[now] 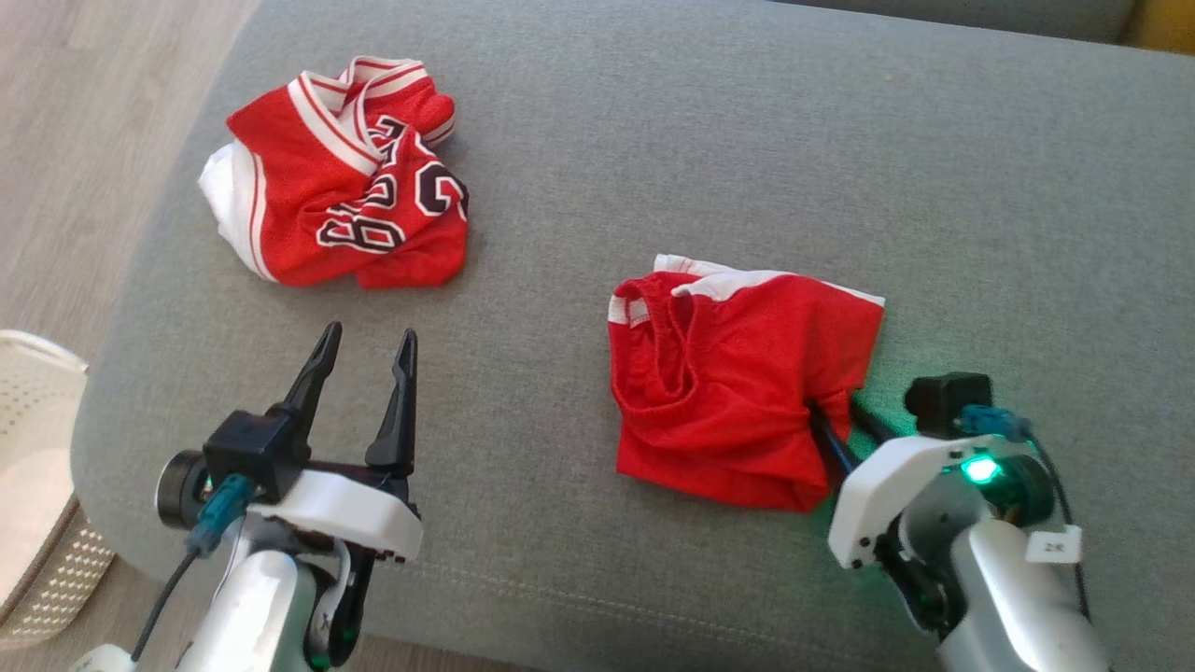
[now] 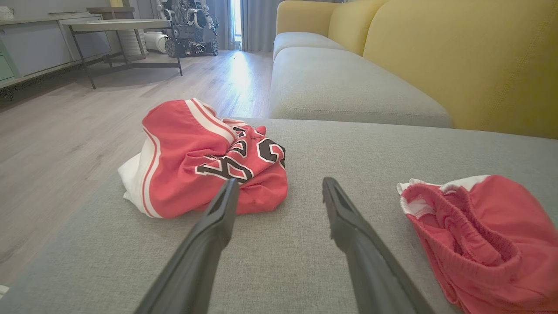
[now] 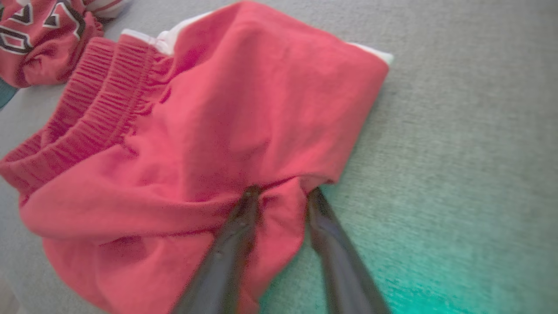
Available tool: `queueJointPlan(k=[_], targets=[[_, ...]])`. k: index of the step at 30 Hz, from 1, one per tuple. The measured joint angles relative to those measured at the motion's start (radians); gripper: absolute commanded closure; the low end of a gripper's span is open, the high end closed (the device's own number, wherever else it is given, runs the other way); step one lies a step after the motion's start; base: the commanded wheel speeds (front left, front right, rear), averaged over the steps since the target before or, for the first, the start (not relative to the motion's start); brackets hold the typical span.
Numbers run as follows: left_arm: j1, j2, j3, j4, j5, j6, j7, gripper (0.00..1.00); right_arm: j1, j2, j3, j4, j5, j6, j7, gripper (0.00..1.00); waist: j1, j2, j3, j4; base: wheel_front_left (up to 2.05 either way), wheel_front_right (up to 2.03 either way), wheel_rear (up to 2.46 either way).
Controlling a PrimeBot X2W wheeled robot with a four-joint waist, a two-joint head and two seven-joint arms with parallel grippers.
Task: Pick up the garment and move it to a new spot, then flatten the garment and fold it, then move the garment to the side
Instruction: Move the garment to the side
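Note:
The garment, a pair of red shorts (image 1: 738, 392) with white trim, lies crumpled on the grey cushion (image 1: 747, 140); it also appears as the shorts (image 2: 484, 235) and the shorts (image 3: 218, 122). My right gripper (image 1: 836, 415) is at its near right edge. In the right wrist view the right gripper (image 3: 283, 192) has its tips dug into the cloth, a fold of red fabric standing between the two fingers, which are still apart. My left gripper (image 1: 370, 331) hovers open and empty over bare cushion at the left; the left gripper (image 2: 280, 181) points toward the jersey heap.
A second heap, a red and white numbered jersey (image 1: 345, 177), sits at the far left of the cushion, seen too as the jersey (image 2: 205, 161). A white perforated basket (image 1: 28, 485) stands on the floor at the left. The yellow backrest (image 2: 457, 56) rises beyond.

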Motion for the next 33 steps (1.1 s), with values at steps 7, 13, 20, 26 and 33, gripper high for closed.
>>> queueJointPlan(k=[7,13,20,26,33], targets=[[0.0,-0.001,0.009,-0.002,0.001,-0.001,0.0,0.0,-0.016,-0.004,0.03,0.003,-0.031,0.0,-0.003,1.0,0.0,0.0,-0.004,-0.037,0.0,0.0,0.0],[0.0,0.009,0.016,-0.035,0.011,0.0,0.0,0.0,-0.025,-0.056,0.051,-0.037,-0.065,0.0,-0.011,1.0,0.0,0.0,-0.008,-0.112,0.0,0.0,0.0],[-0.002,0.016,0.003,-0.072,0.021,-0.01,0.0,0.0,-0.12,-0.142,0.051,-0.085,-0.072,0.0,-0.01,1.0,0.0,0.0,-0.001,-0.225,0.0,0.0,0.0],[-0.049,0.02,-0.025,-0.102,0.037,-0.028,0.003,0.0,-0.283,-0.241,0.035,-0.06,-0.071,0.0,-0.011,1.0,0.0,0.0,0.033,-0.335,0.0,0.0,0.0],[-0.138,0.02,-0.055,-0.125,0.047,-0.05,0.01,0.0,-0.424,-0.356,-0.009,0.047,-0.078,0.0,-0.025,1.0,0.0,0.0,0.136,-0.379,0.0,0.0,0.0]])
